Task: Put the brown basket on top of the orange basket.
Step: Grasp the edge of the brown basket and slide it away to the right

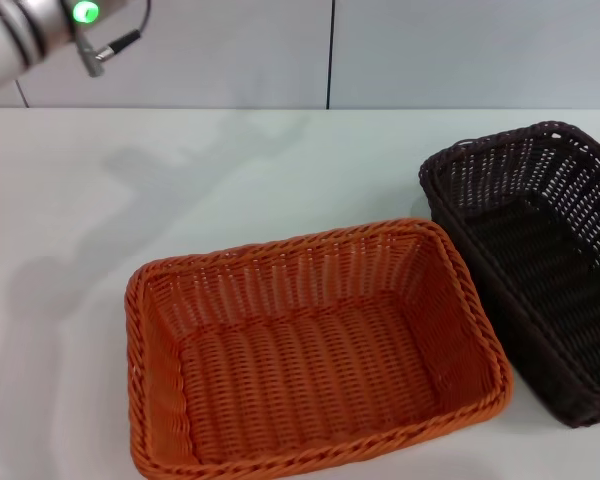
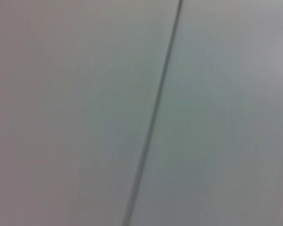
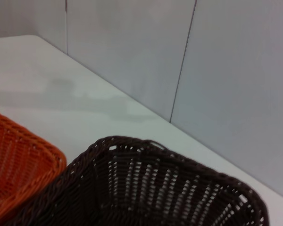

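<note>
No brand, label or writing can be read on anything here. At about ten o'clock in the head view, the left arm (image 1: 35, 30) shows only as a grey curved segment with a glowing green light (image 1: 85, 12) and a small plug and cable beside it, raised above the white table (image 1: 180, 180); its gripper is out of sight, so whether it is open or closed cannot be told, and the left wrist view takes in only a pale wall panel (image 2: 75, 113) crossed by a thin dark seam (image 2: 153, 117). The orange basket (image 1: 310, 350) sits at about six o'clock on the table, upright, its long side slightly skewed. At about three o'clock the brown basket (image 1: 545, 270) stands just beside it, their near corners touching or nearly so, its right end cut off by the picture's edge. The right wrist view looks over the brown basket's braided rim (image 3: 179, 160), with the orange basket's corner close against it and the wall behind; the right gripper itself does not show.
</note>
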